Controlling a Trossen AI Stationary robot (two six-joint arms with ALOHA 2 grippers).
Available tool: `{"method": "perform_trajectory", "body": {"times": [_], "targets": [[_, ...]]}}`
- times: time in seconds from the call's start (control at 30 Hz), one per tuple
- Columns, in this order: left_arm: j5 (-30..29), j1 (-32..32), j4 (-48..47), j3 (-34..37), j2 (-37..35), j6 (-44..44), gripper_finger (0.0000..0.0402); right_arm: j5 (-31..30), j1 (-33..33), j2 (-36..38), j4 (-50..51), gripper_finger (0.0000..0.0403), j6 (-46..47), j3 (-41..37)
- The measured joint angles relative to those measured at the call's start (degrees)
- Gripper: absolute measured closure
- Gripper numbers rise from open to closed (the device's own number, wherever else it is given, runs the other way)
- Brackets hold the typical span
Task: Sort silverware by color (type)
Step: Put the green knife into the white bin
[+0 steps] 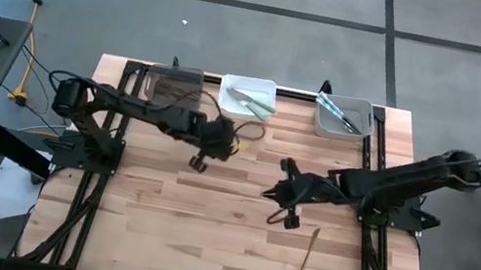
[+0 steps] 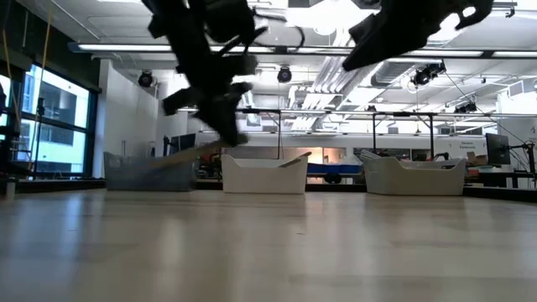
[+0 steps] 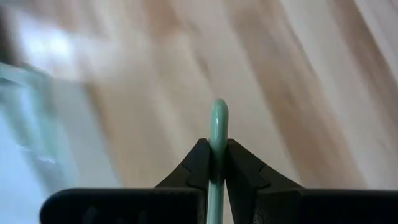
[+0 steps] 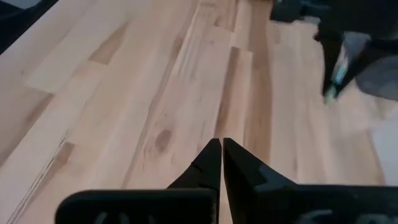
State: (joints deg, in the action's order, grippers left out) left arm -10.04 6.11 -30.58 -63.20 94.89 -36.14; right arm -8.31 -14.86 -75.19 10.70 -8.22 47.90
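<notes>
My left gripper point(image 1: 199, 161) hangs over the table's middle, in front of the bins, shut on a pale green piece of silverware point(image 3: 217, 121). The right wrist view shows that piece point(image 4: 336, 78) below the left gripper. My right gripper point(image 1: 275, 211) is right of centre, above the boards, shut with nothing between its fingers point(image 4: 221, 144). A bronze piece of silverware point(image 1: 306, 259) lies flat on the table near the front right. My left gripper pinches the pale green handle point(image 3: 217, 149) between its two fingers. The handle runs along the fingers, and its rounded end point(image 3: 218, 111) sticks out past the fingertips. The fingers slant down toward the table, and the piece is lifted clear of it.
Three bins stand in a row at the far edge: a dark one point(image 1: 173, 85), a white one point(image 1: 251, 85) holding pale green pieces, and a grey one point(image 1: 341, 128) holding light blue pieces. Bare boards stretch across the table's near half.
</notes>
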Motion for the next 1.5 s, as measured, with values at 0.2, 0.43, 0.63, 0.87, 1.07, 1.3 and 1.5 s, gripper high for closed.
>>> {"method": "perform_trajectory", "body": {"times": [0.2, 0.43, 0.63, 0.87, 1.07, 1.3, 1.5], "targets": [[3.47, 3.94, 5.98, -6.03, -0.02, -3.62, 0.0386, -6.71, -3.89, 3.54, 4.04, 0.0403, 2.87, 0.0], [10.08, 8.71, 19.21, -8.61, -0.09, -6.4, 0.0386, -11.08, -7.06, 3.73, 6.0, 0.0403, 3.8, 0.0], [11.32, 12.16, 30.45, -7.46, 1.03, -8.05, 0.0386, -11.45, -7.82, 3.73, 6.45, 0.0403, 3.84, 0.0], [11.51, 16.59, 36.65, -6.21, 5.63, -9.16, 0.0386, -11.57, -7.81, 3.71, 7.01, 0.0403, 3.4, 0.0], [10.99, 18.36, 39.11, -6.2, 10.79, -8.99, 0.0386, -11.55, -7.79, 3.71, 7.11, 0.0403, 3.68, 0.0], [10.11, 18.69, 39.72, -6.19, 11.68, -8.11, 0.0369, -11.55, -7.79, 3.71, 7.18, 0.0403, 3.68, 0.0], [8.67, 19.01, 37.89, -6.19, 11.76, -5.94, 0.031, -12.01, -7.64, 3.71, 7.19, 0.0403, 3.97, 0.0]]}}
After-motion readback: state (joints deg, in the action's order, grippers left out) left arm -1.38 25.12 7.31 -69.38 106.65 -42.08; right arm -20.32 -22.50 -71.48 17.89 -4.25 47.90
